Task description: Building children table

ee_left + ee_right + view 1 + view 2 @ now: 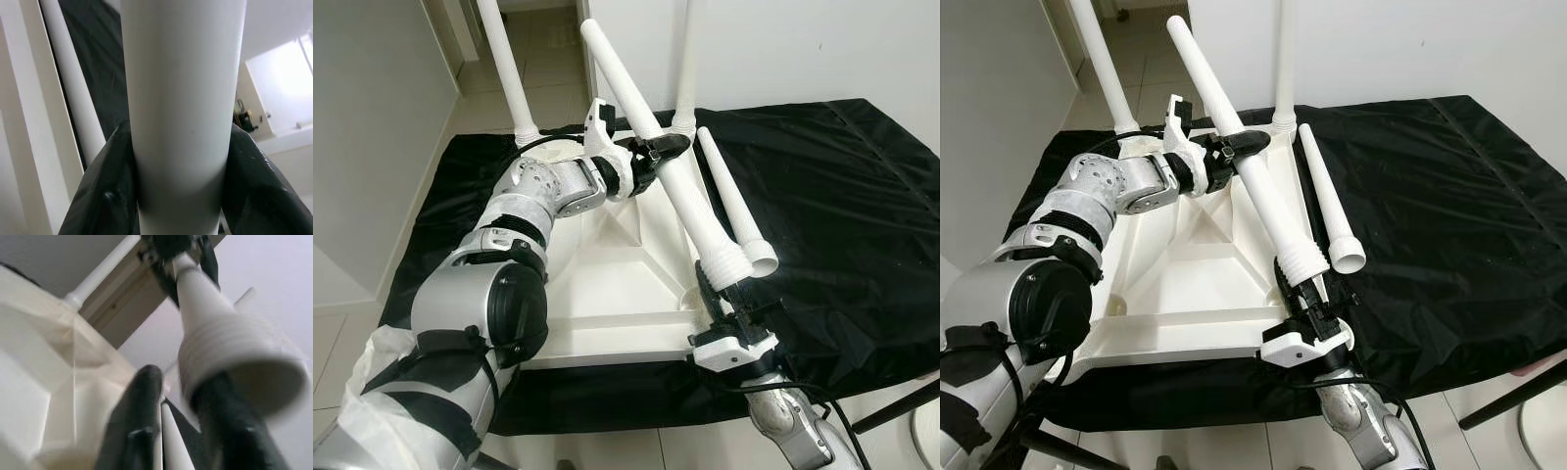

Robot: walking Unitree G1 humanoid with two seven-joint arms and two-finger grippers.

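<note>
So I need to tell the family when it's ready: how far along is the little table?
Two legs stand fitted at the far corners of the upturned tabletop. A third leg is in hand: the left gripper clamps its shaft and the right gripper is at its threaded end, near the tabletop's near corner. A fourth leg lies loose on the black cloth. About half done.
</note>
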